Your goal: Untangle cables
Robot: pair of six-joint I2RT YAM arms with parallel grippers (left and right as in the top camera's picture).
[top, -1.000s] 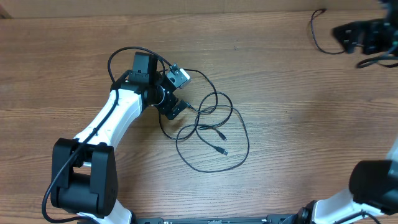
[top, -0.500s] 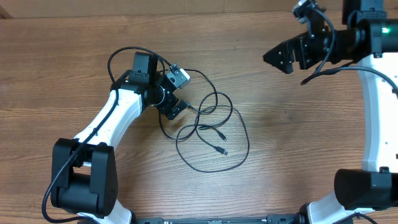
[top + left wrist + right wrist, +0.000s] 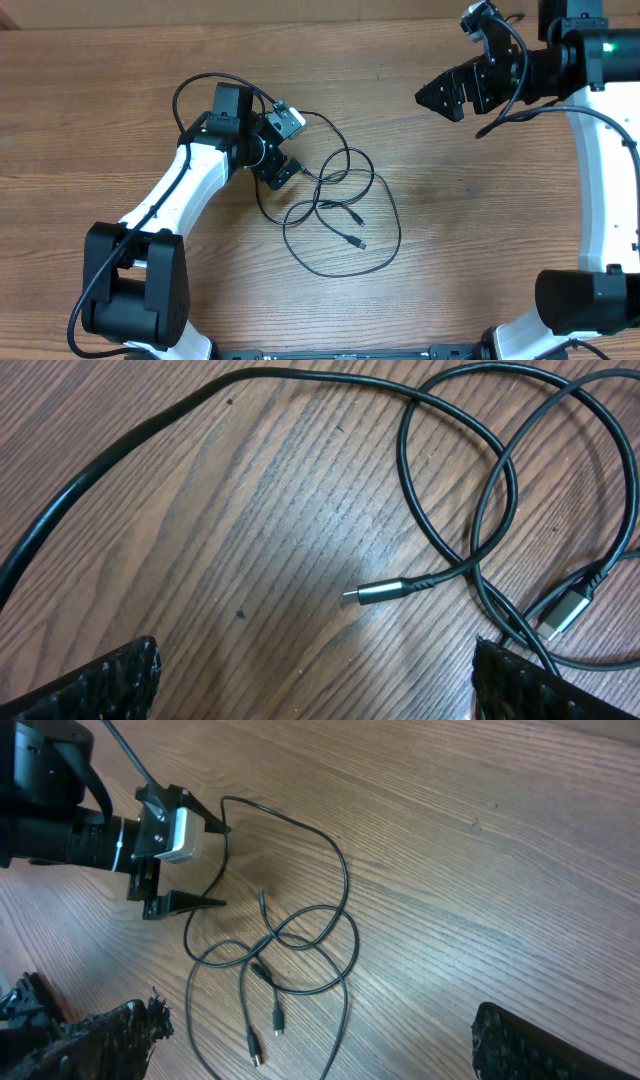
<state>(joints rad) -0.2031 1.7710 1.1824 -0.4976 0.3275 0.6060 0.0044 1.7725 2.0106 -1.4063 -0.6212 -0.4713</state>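
The wooden table (image 3: 480, 220) was seen from overhead, with the left arm (image 3: 175, 190) reaching in from seven o'clock and the right arm (image 3: 605, 170) standing along the three o'clock edge. The left gripper (image 3: 297, 148) was held low near the middle of the table. Its jaws were spread wide and nothing was pinched between them. In the left wrist view only its dark fingertips (image 3: 100, 680) could be seen, at the bottom corners. The right gripper (image 3: 440, 100) was raised at about one o'clock on the table, likewise spread wide and empty.

The cables (image 3: 330, 204) were lying loose on the table as a few overlapping loops. They lay just beside the left gripper, at about four to five o'clock from it. From the right gripper they lay well apart, at about seven to eight o'clock. The long axis of the tangle was judged to run roughly from eleven o'clock to five o'clock. One strand was seen running close past the left fingers; whether it was touched could not be told. Two small plug ends (image 3: 356, 216) were lying inside the loops, near the point where the strands crossed.

The left arm was judged much the nearer, but a first grasp would probably be made by the right one, toward seven o'clock.
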